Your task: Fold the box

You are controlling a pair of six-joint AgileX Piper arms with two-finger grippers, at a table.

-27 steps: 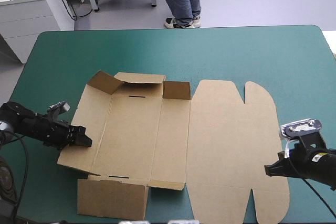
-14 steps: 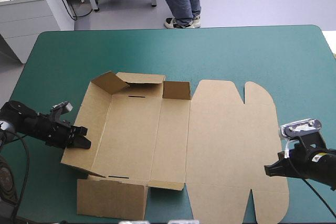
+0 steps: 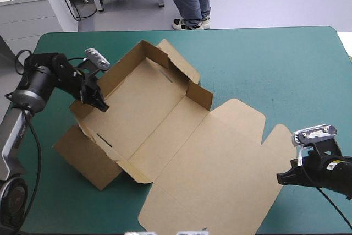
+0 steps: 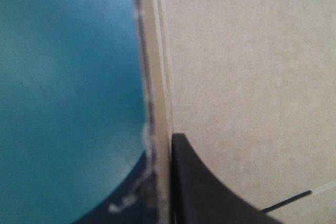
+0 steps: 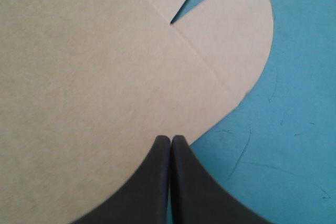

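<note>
The brown box (image 3: 165,130) lies turned at an angle on the teal-green cover (image 3: 275,64), tray part toward the left, flat lid (image 3: 220,169) toward the front right. Its left wall and far wall (image 3: 176,64) stand raised, and a flap (image 3: 88,155) hangs off the near left corner. My left gripper (image 3: 99,102) pinches the top edge of the left wall; in the left wrist view the gripper (image 4: 169,140) has the board edge between its black fingers. My right gripper (image 3: 281,179) is shut at the lid's right edge; its tip (image 5: 171,137) lies over the lid beside a rounded flap (image 5: 231,40).
A white cabinet (image 3: 27,9) stands beyond the table's far left corner. Bare teal-green cover stretches across the far right and along the right edge (image 3: 341,81). The lid's front corner (image 3: 148,221) lies close to the table's near edge.
My left gripper has swung up and toward the far side with the box wall in it, and the whole box has turned with it. The right arm has stayed put.
</note>
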